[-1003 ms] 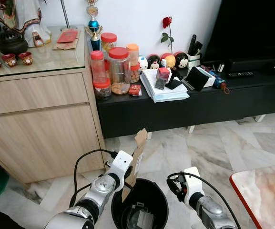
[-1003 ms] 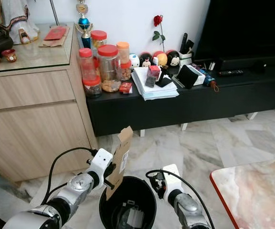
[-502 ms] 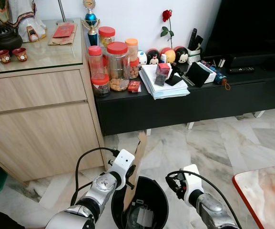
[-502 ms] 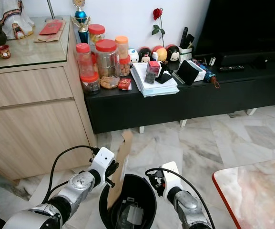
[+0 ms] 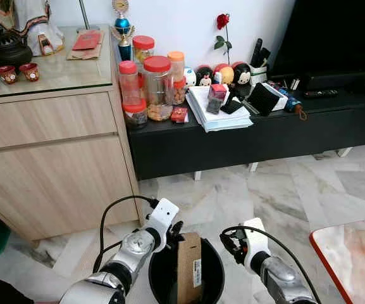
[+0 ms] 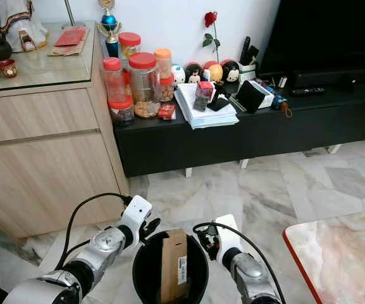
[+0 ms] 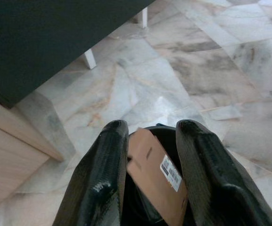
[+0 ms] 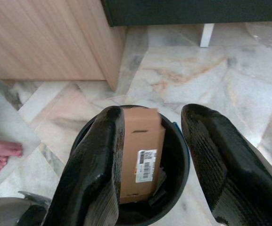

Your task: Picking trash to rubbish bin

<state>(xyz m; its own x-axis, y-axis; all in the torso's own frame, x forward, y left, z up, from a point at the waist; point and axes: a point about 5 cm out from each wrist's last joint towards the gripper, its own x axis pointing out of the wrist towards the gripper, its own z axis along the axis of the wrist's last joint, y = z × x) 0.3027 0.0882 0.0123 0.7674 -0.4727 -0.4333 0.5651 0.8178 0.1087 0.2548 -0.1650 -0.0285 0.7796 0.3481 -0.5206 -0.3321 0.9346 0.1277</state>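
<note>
**Cardboard box in the bin, both grippers apart beside it**

Cardboard box (image 5: 189, 266) stands inside the black rubbish bin (image 5: 157, 278), brown face toward me, white barcode label showing, leaning across the opening. Nothing grips it.

Far left: wooden cabinet (image 5: 49, 164) with glass top, small red cups (image 5: 8, 73) and a dark pot (image 5: 10, 50) on it. Next along, low black TV console (image 5: 233, 142) carrying red-lidded jars (image 5: 157, 85), a trophy (image 5: 123, 22), a paper stack (image 5: 217, 114), round figurines (image 5: 223, 75), a red rose (image 5: 222, 22). Marble floor (image 5: 277, 183) below. Far right: corner of a red-edged marble table (image 5: 353, 253).

Left gripper (image 5: 173, 229) sits at the bin's left rim, fingers spread, touching nothing. Left wrist view looks between those fingers (image 7: 105, 160) down onto the box's upper end and label, the bin rim behind it and a white console leg (image 7: 89, 59) beyond.

Right gripper (image 5: 233, 244) hangs at the bin's right rim. From the head views I can't tell the gap well; the right wrist view settles it: fingers (image 8: 103, 155) wide apart, bin and box framed between them, empty. That view also catches a person's bare feet (image 8: 1, 155) on the floor by the cabinet, and the blue edge on the bin's rim.
</note>
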